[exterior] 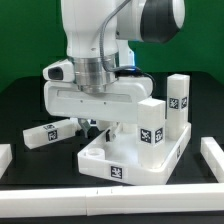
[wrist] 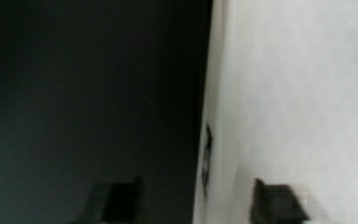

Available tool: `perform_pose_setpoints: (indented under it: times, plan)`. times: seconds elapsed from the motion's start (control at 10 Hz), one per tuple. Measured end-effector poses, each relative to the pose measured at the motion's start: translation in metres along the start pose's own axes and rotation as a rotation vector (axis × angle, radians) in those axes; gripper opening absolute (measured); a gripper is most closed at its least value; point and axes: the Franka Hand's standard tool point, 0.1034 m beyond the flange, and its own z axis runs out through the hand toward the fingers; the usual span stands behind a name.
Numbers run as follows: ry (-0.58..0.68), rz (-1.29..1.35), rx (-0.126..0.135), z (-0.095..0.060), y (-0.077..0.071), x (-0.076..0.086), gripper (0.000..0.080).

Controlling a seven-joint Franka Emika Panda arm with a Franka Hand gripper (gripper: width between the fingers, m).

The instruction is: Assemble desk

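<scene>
The white desk top [exterior: 125,160] lies flat at the front centre, a tag on its front edge. Two tagged legs stand upright on its side toward the exterior view's right, one near [exterior: 152,125] and one farther back [exterior: 178,98]. A third tagged leg [exterior: 48,133] lies loose on the black table toward the exterior view's left. My gripper [exterior: 88,124] hangs low astride the desk top's back left edge. In the wrist view the gripper [wrist: 195,200] is open, its dark fingertips [wrist: 119,200] wide apart. A white surface [wrist: 300,100] fills one side, and its edge runs between the fingers.
Plain white border bars lie at the exterior view's left [exterior: 5,155], right [exterior: 212,160] and front [exterior: 110,205]. The table is black, with a green backdrop behind. The bulky arm hides what lies behind the desk top.
</scene>
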Motion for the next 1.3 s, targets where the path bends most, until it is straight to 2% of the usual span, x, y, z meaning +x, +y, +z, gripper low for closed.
perform_pose_setpoints:
  times: [0.1,0.4,0.6,0.7,0.8,1.0,1.1,1.2,1.3]
  plan:
    - [0.0,0.01,0.0,0.0,0.0,0.0,0.0095]
    - [0.016,0.281,0.029,-0.008,-0.012,0.014,0.005]
    - [0.023,0.3,0.033,-0.011,-0.002,0.02,0.005]
    - [0.028,0.268,0.029,-0.012,-0.003,0.02,0.005]
    - [0.034,0.162,0.023,-0.019,-0.008,0.021,0.005]
    - [0.048,-0.105,0.059,-0.049,-0.008,0.038,0.0051]
    - [0.063,-0.264,0.048,-0.055,-0.005,0.045,0.0051]
    - [0.07,-0.384,0.02,-0.051,-0.004,0.043,0.0051]
    - [0.066,-0.428,0.016,-0.05,-0.002,0.042,0.0051]
